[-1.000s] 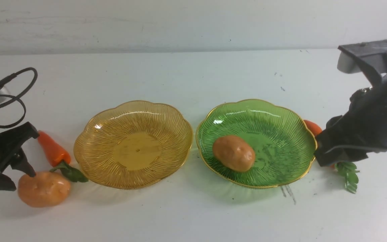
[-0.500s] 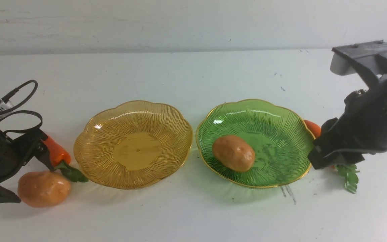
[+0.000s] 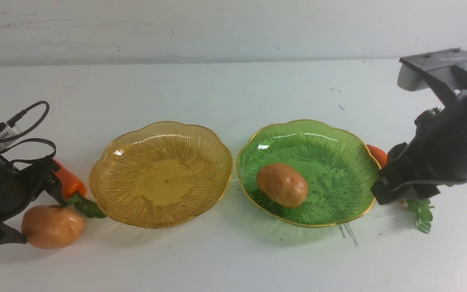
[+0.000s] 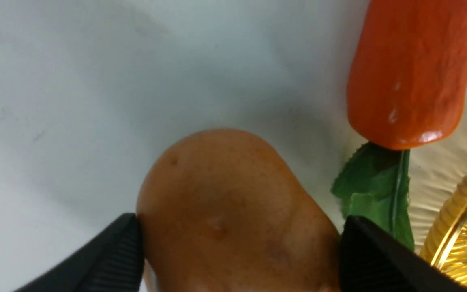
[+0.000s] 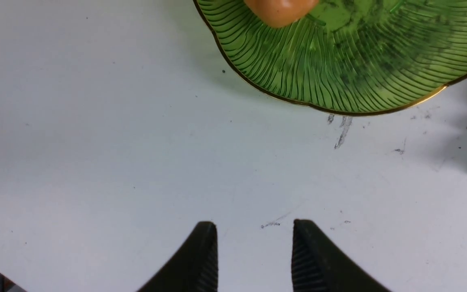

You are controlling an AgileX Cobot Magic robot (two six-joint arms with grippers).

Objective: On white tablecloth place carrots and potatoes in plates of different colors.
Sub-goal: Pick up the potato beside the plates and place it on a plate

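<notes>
Potatoes two (image 3: 52,226) (image 3: 282,184), carrots two (image 3: 68,183) (image 3: 378,153), plates two (image 3: 160,173) (image 3: 330,162); grippers (image 4: 237,239) (image 5: 253,247) parted, neither clamped.

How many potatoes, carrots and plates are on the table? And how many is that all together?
Potatoes: 2, one beside the yellow plate, one in the green plate
Carrots: 2, one on the left, one on the right, mostly hidden
Plates: 2, yellow, green
Total: 6

The green plate (image 3: 339,162) and the amber plate (image 3: 128,178) look like translucent ribbed plastic with shiny gold rims. The potato (image 4: 233,211) is dimpled, slightly glossy. The carrot (image 4: 412,73) is glossy, finely rough. The tablecloth (image 3: 217,89) is matt.
</notes>
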